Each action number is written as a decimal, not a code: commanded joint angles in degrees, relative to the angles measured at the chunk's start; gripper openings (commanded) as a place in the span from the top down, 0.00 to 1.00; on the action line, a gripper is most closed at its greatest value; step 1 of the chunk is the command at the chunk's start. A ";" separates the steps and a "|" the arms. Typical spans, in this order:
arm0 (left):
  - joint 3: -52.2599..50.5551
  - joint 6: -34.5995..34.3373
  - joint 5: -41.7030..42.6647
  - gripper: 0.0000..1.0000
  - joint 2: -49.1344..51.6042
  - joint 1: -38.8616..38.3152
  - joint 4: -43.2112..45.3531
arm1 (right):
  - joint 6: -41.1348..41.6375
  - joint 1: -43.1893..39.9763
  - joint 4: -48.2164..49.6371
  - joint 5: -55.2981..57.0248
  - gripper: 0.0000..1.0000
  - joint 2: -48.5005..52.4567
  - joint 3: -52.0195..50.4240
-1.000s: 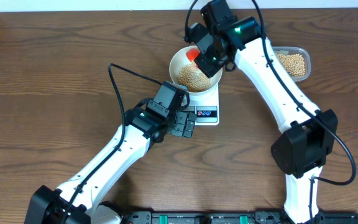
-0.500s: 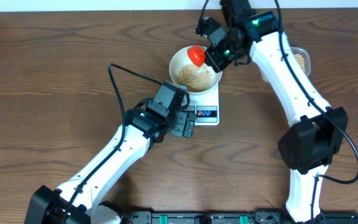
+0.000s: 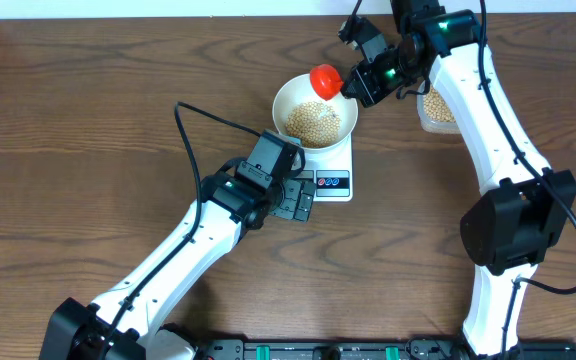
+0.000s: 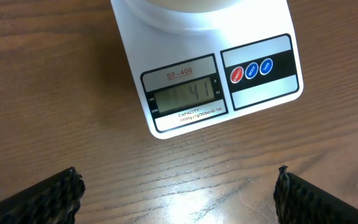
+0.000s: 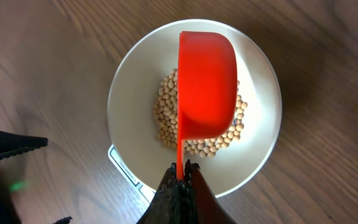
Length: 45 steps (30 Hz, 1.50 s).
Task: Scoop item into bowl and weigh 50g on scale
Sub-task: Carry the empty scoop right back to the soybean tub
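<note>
The white bowl (image 3: 293,98) stands on the white scale (image 3: 338,160) and holds a heap of tan beans (image 3: 314,121). The bowl (image 5: 135,87) and beans (image 5: 166,118) also show in the right wrist view. My right gripper (image 3: 366,80) is shut on the handle of a red scoop (image 3: 325,78), bottom up above the bowl's right rim; its underside (image 5: 207,81) shows. My left gripper (image 3: 301,202) is open and empty just in front of the scale. The display (image 4: 184,94) reads 41, beside the buttons (image 4: 251,70).
A clear tub of beans (image 3: 438,108) stands at the back right, partly hidden by my right arm. The table's back edge and a white wall run just behind the bowl. Bare wooden table lies to the left and front.
My right gripper has tipped the red scoop over above the bowl and carried it right and back, towards the tub. The left arm has not moved.
</note>
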 commanded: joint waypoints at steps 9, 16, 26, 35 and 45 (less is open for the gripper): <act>-0.44 0.33 -0.70 0.00 -0.44 0.13 0.04 | -0.28 1.64 -0.04 4.66 0.99 -1.77 1.07; -0.44 0.31 -0.70 0.00 -0.44 0.13 0.04 | -0.22 6.54 -0.44 14.56 0.99 -3.28 1.38; -0.44 0.33 -0.70 0.00 -0.44 0.13 0.04 | 3.37 -4.57 -2.10 10.40 0.99 -11.50 1.51; -0.44 0.31 -0.70 0.00 -0.44 0.13 0.04 | 6.95 -18.62 -10.91 14.12 0.99 -10.43 1.25; -0.44 0.31 -0.70 0.00 -0.44 0.13 0.04 | 9.64 -21.31 -13.05 27.56 0.99 -3.54 -2.91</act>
